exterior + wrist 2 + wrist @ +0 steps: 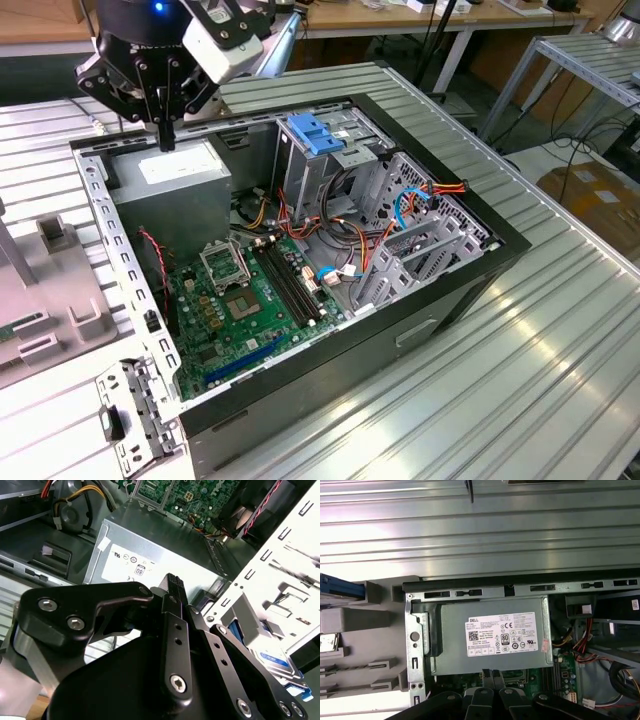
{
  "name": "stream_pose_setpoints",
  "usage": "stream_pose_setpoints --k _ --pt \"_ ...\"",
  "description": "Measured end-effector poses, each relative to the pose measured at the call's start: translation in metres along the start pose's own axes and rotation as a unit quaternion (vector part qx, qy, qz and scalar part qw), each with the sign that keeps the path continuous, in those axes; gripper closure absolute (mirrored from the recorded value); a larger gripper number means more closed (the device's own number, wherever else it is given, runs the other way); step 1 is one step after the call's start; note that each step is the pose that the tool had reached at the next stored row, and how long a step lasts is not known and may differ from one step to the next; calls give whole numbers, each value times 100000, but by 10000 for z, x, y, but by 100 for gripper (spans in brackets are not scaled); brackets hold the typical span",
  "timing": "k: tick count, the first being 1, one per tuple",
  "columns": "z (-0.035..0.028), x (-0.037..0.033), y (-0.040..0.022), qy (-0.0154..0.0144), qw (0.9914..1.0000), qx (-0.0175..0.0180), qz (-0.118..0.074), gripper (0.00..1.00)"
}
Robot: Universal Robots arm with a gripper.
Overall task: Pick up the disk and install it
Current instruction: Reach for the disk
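My gripper (165, 138) hangs over the back corner of the open computer case (440, 300), its black fingers pointing down at the grey power supply (175, 170). The fingers look shut with nothing between them; in both wrist views they sit just above the power supply's white sticker (502, 635), and the gripper (173, 578) (493, 673) is apart from it. The disk (275, 661), silver-grey with a blue-banded label and blue side rails, lies outside the case past its perforated metal frame. Its blue edge marks the disk (340, 587) in a grey holder beside the case.
Inside the case are the green motherboard (240, 300), bundles of coloured cables (410, 205), a blue ribbed latch piece (315, 135) on the drive cage and grey drive bays (420, 250). A grey slotted fixture (50, 300) stands at the exterior view's left on the ribbed metal table (540, 380).
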State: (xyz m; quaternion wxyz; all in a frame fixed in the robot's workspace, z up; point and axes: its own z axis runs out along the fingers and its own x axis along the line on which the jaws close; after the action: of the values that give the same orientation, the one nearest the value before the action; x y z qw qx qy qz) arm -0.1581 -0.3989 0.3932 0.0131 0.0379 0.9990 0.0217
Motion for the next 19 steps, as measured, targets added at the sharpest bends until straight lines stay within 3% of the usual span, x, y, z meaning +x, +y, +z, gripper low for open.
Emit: stream_pose_setpoints --k 19 --pt "-2 96 -7 -1 100000 -3 3 89"
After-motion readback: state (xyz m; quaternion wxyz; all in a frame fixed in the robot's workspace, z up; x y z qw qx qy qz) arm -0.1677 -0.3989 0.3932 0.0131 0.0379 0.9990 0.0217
